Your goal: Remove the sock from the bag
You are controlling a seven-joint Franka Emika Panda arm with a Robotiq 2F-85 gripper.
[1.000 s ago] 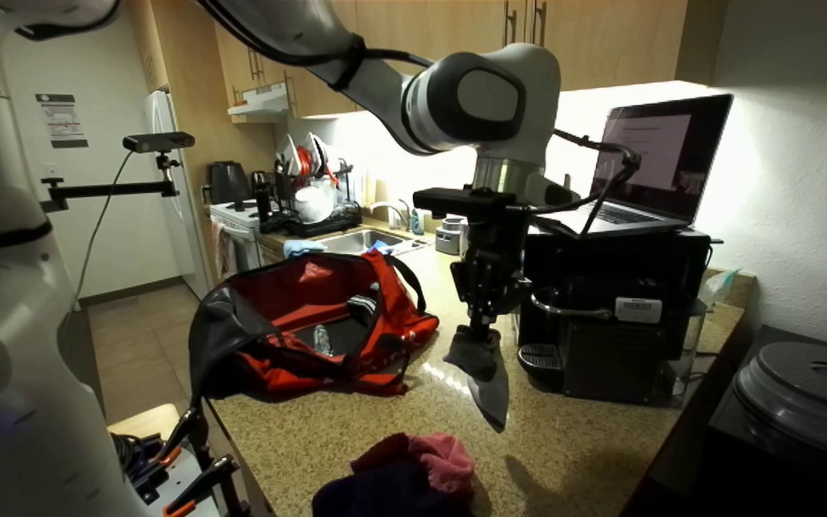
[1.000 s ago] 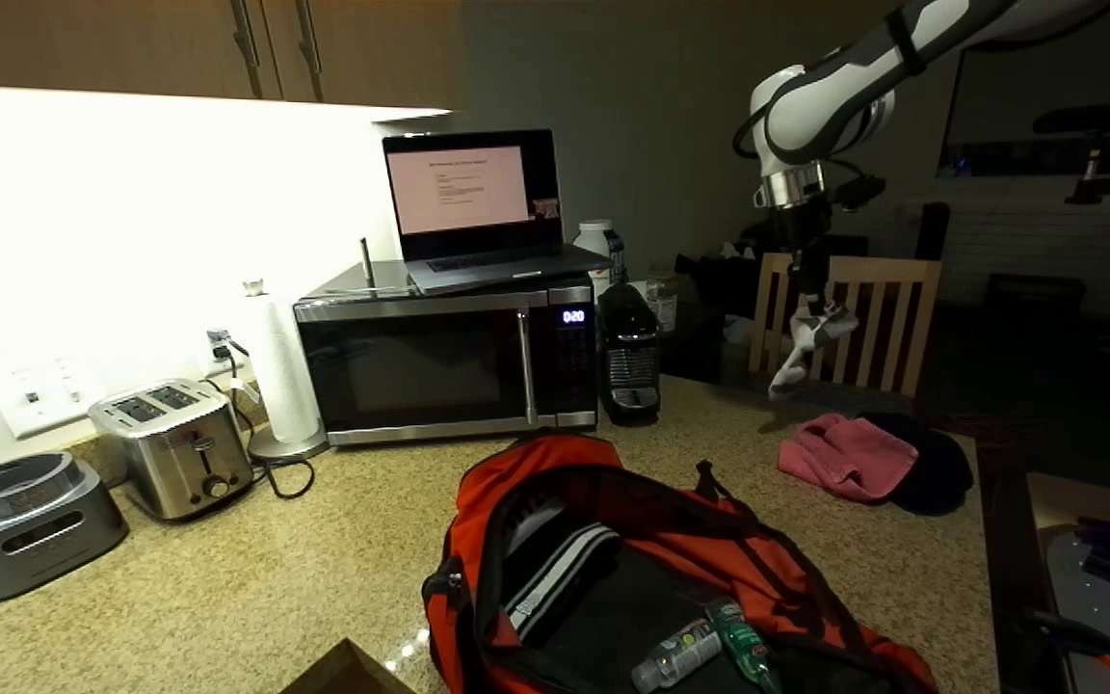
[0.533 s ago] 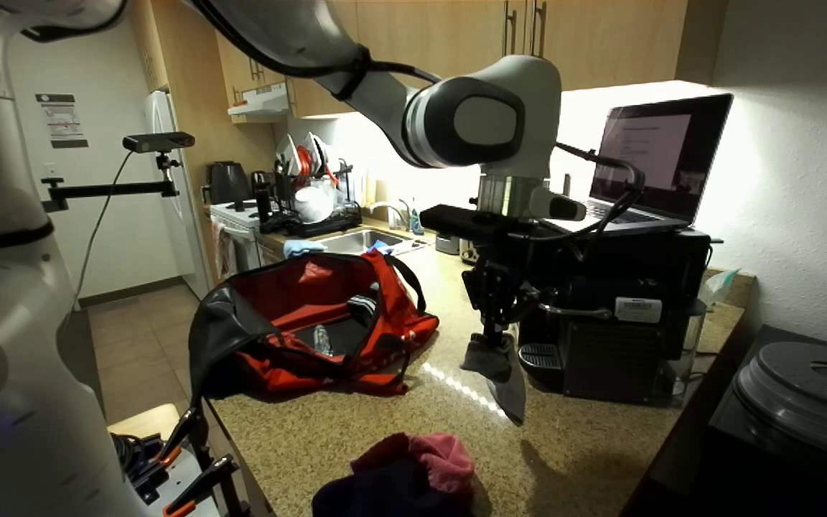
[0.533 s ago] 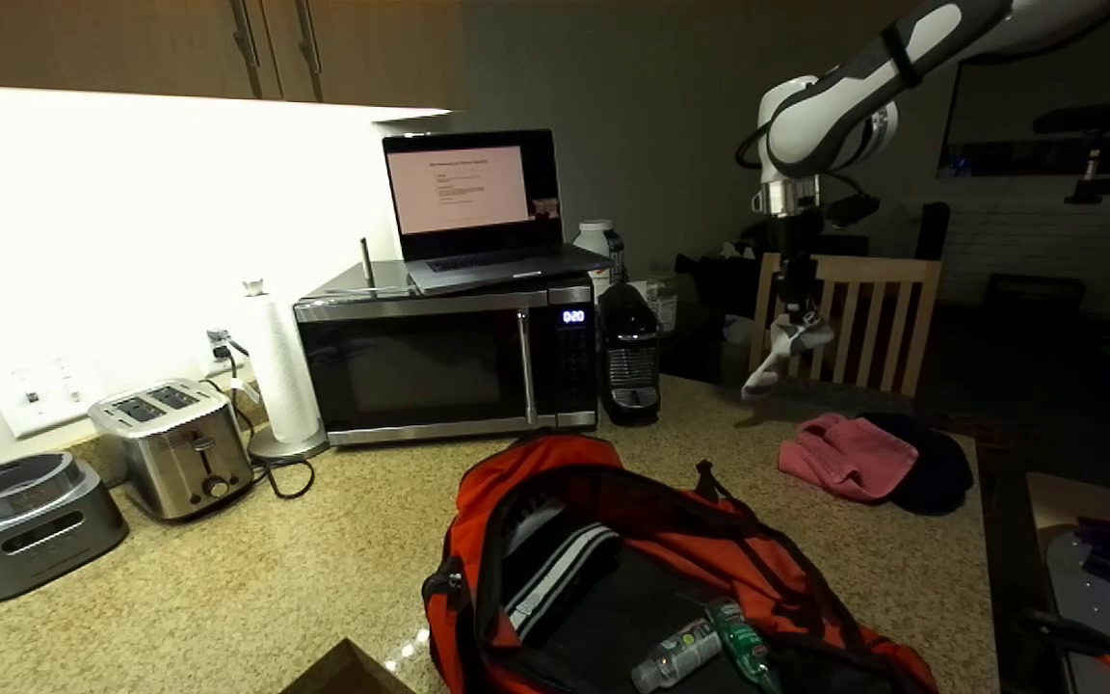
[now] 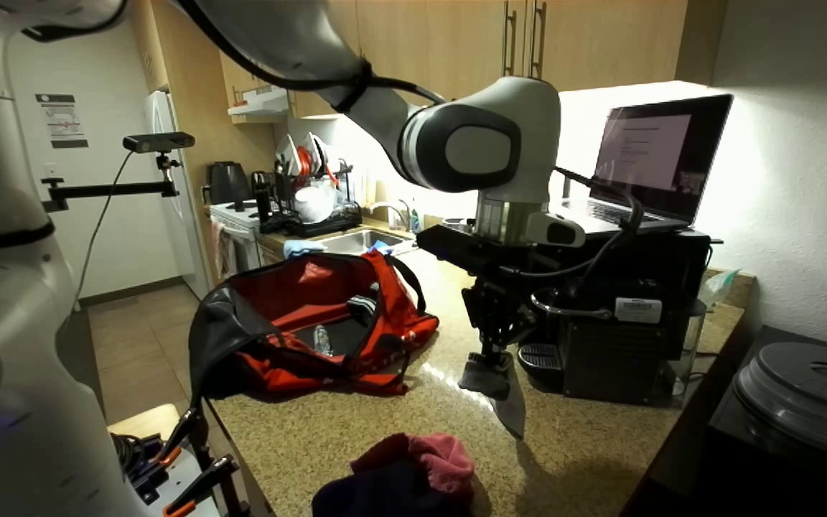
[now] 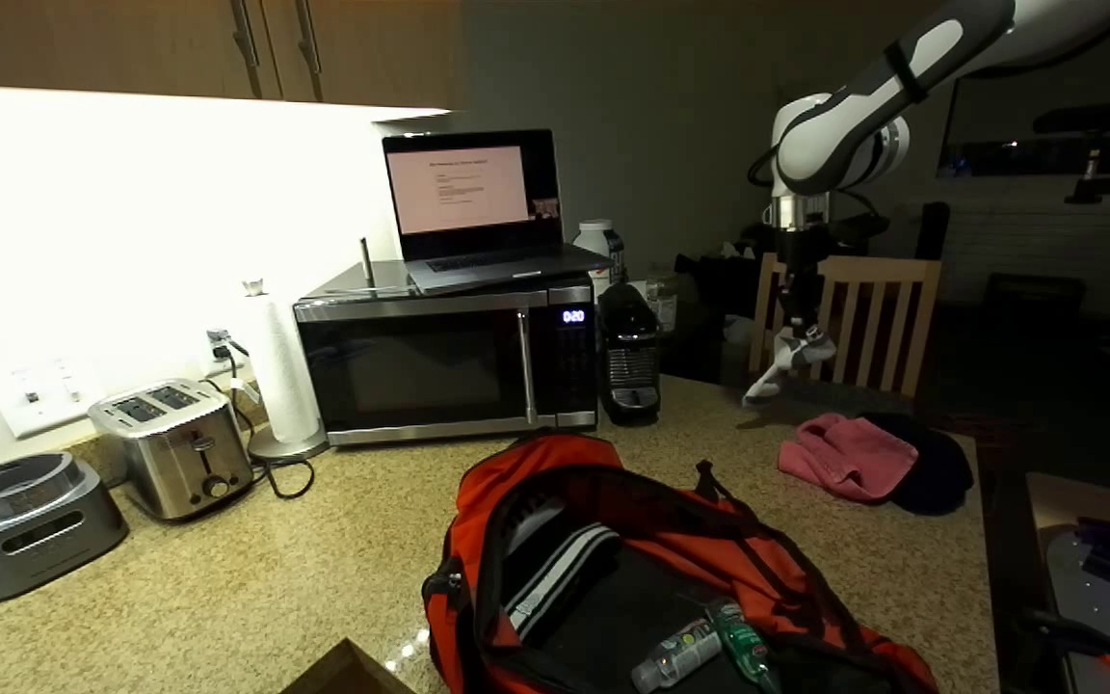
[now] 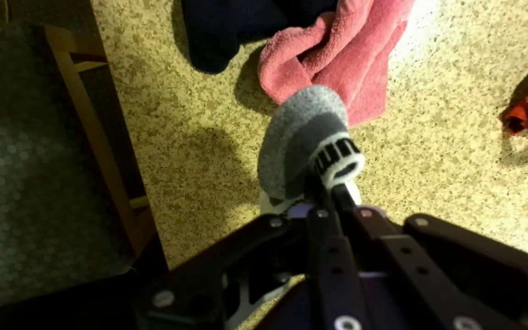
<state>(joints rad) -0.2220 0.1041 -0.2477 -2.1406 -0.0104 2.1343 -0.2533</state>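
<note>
The gripper (image 5: 490, 352) is closed tight on the sock (image 7: 282, 137) (grey and white, with black bars near one edge), which hangs directly beneath it. The lower tip seems just clear of the counter (image 5: 442, 409) under the gripper, though that is hard to judge. Below the gripper and near it lie a pink cloth (image 7: 369, 68) and a dark cloth (image 7: 245, 20), touching. Off to the gripper's side, apart from it, sits the bag (image 5: 393, 305), two bottles (image 6: 678, 657) inside.
</note>
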